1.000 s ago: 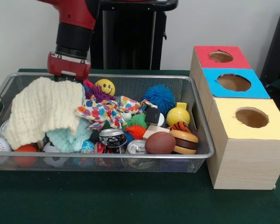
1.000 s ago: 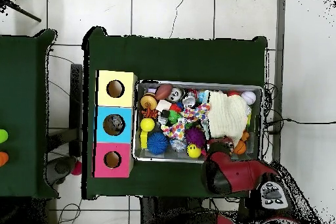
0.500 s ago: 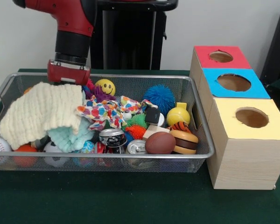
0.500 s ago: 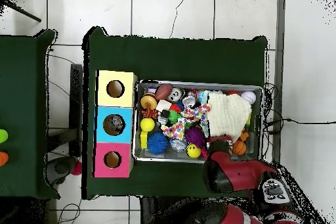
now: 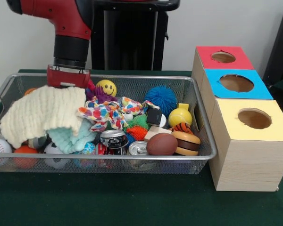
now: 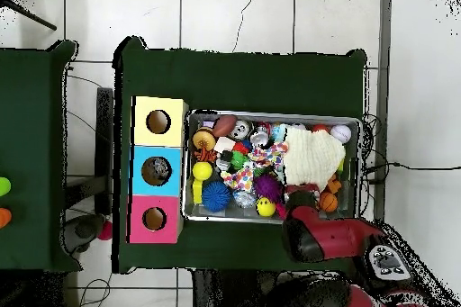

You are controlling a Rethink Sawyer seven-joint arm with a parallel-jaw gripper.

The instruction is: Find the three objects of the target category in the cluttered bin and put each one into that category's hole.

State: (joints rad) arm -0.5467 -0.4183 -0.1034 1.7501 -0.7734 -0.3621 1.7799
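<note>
Hanging over the wire bin (image 5: pixel 205 141), the gripper (image 5: pixel 68 84) meets the cream cloth (image 5: pixel 40 113), draped lengthwise leftward; its grip cannot be told.

A dark green cloth (image 5: pixel 132 207) covers the table (image 6: pixel 243 74), which stands on a white tiled floor (image 6: pixel 234 15) crossed by thin cables (image 6: pixel 414 167). A second green-covered table (image 6: pixel 31 141) sits close by at one side (small bright objects rest at its outer edge). Behind the scene, a black stand (image 5: pixel 132 33) rises against a pale wall (image 5: pixel 217 23).
</note>
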